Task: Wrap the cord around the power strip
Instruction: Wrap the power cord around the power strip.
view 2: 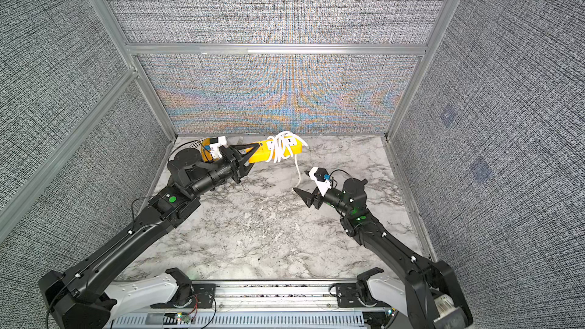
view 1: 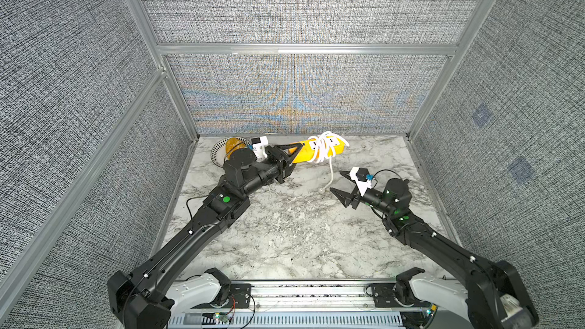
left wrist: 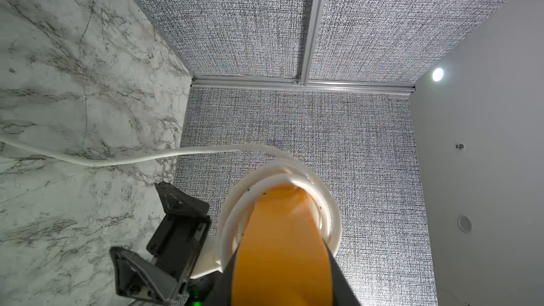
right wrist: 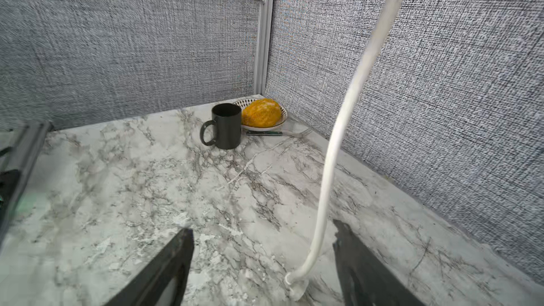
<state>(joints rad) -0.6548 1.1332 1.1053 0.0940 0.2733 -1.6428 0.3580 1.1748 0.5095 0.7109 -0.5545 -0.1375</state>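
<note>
The orange power strip [view 1: 305, 153] [view 2: 258, 155] hangs in the air near the back wall, with my left gripper [view 1: 297, 150] [view 2: 252, 150] [left wrist: 281, 253] shut on one end. The white cord [view 1: 323, 148] [view 2: 280, 148] [left wrist: 282, 169] loops several times around the strip. Its loose tail [view 1: 331, 172] [right wrist: 332, 148] hangs in the air, its end well above the table. My right gripper [view 1: 339, 183] [view 2: 300, 181] [right wrist: 263, 238] is open well above the table. The tail's last stretch stands between its fingers and touches neither.
A patterned bowl [view 1: 217, 153] [right wrist: 283, 117] with an orange fruit [view 1: 233, 144] [right wrist: 260, 112] sits in the back left corner. A black mug [right wrist: 225, 126] and a fork [right wrist: 265, 133] stand beside it. Fabric walls close in three sides of the marble table [view 1: 285, 232].
</note>
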